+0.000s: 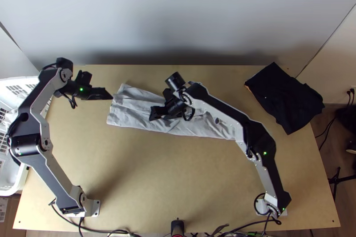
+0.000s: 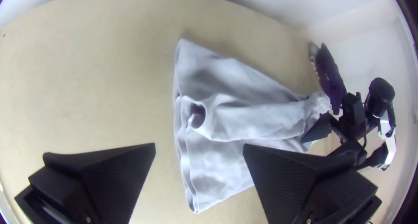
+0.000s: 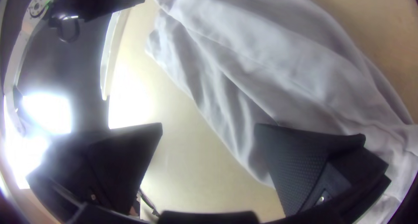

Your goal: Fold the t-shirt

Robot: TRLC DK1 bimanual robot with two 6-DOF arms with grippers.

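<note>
A light grey cloth t-shirt (image 1: 133,114) is lying lengthwise across the far half of the light wooden table (image 1: 169,183), and everything else is being placed by that shirt. It is forming a long, narrow, folded strip, with wrinkles running along it. At its left end several layered edges are showing, and in the left wrist view a loose fold is curling into a small open tube there.

The left gripper (image 1: 100,86), with two wide flat black fingers, is sitting just beside the shirt's left end. Its fingers are standing wide apart in the left wrist view and are gripping nothing; whether either is touching the fabric, I can't tell.

The right gripper (image 1: 159,103), built the same way, is sitting over the middle of the shirt and is pointing toward its left end. Its fingers are also spreading wide, with bare wood and some grey fabric showing between them, and they are pinching nothing. Whether they are pressing on the fabric, I can't tell.

A black, folded piece of cloth (image 1: 285,99) is resting to the right of the shirt, well apart from it. A white plastic basket with slotted walls (image 1: 13,189) is standing well to the shirt's left.
</note>
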